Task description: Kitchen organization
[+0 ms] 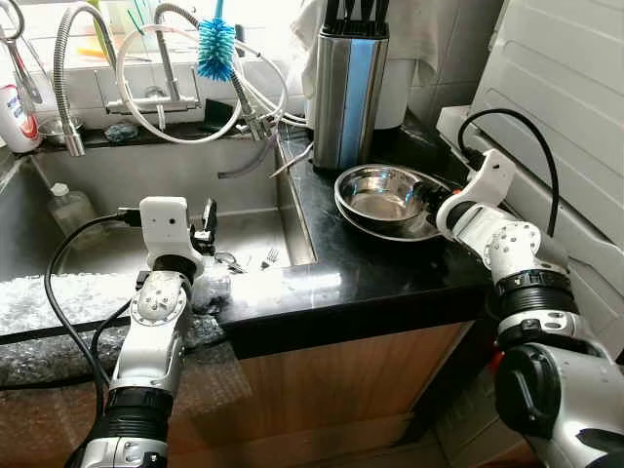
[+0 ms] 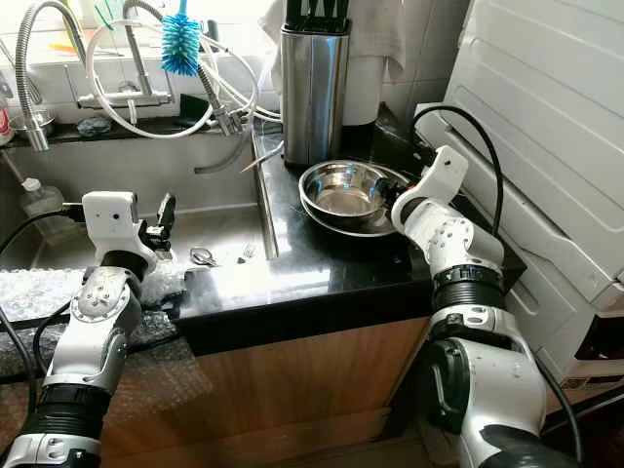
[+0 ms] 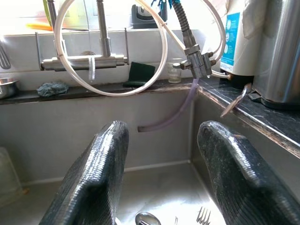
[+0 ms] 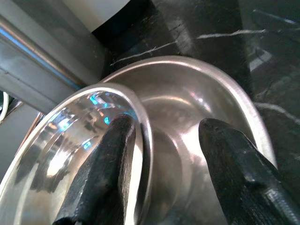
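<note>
2 shiny bowls sit stacked on the black table (image 1: 390, 278), the small bowl (image 4: 70, 154) inside the big bowl (image 4: 211, 108), so they take less room. the right claw (image 4: 164, 173) is open, with 1 finger inside the small bowl's rim, maybe to lift it. the left claw (image 3: 161, 178) hangs open and empty over the sink (image 1: 146, 175), above a fork (image 3: 202, 215).

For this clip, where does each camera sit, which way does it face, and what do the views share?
Left eye view: on the head, looking forward and down at the sink and black counter; both silver arms show.
Right eye view: the head's other eye, same scene.
Left wrist view: along the open left pincer over the sink, toward the faucet.
Right wrist view: along the open right pincer, one finger inside the smaller of two nested steel bowls.
Shared: bowls, faucet, fork.
</note>
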